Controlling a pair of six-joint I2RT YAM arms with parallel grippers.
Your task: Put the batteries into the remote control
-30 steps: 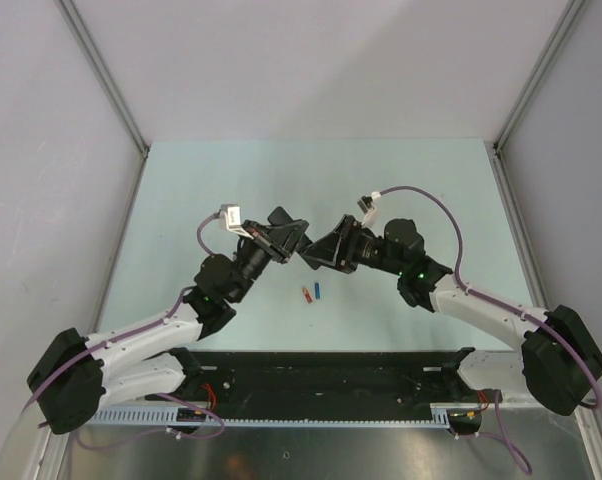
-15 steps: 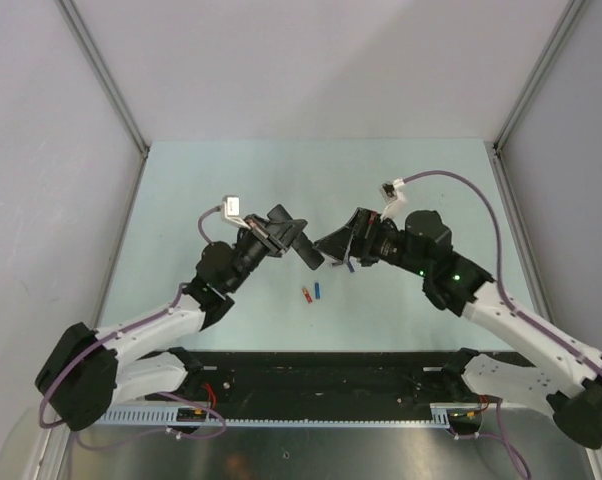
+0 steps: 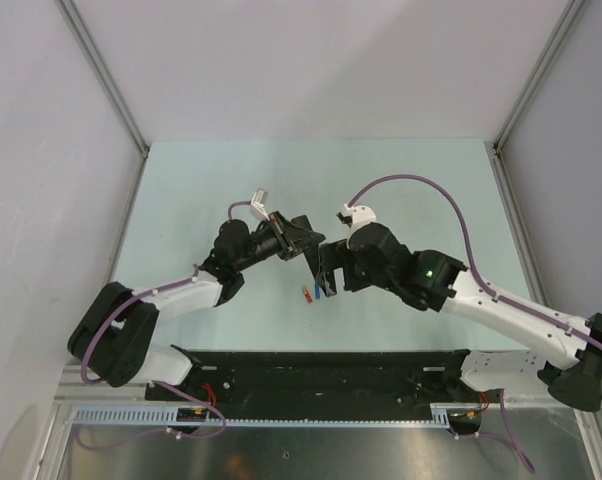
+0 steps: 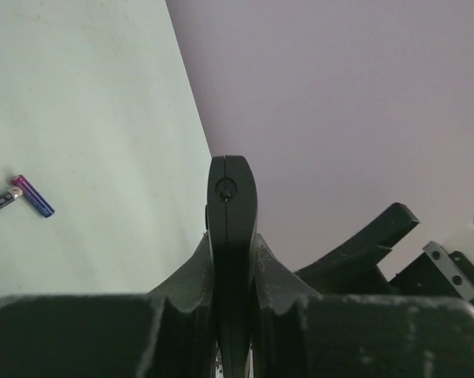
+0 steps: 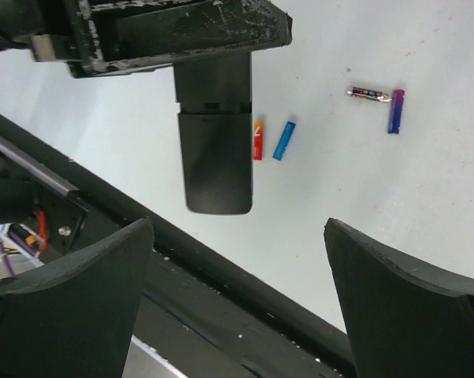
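The left gripper is clamped on the remote, which seems to be held clear of the table. The right gripper has its fingers wide apart. A red-orange battery and a blue battery lie just beside the remote. Farther off, a dark battery meets a purple battery; the print on the dark one is too small to read.

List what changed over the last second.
The right hand swung from beside the left hand toward the near edge, now open by the remote's free end. The left hand edged right, still gripping the remote. The red and blue batteries stayed put.
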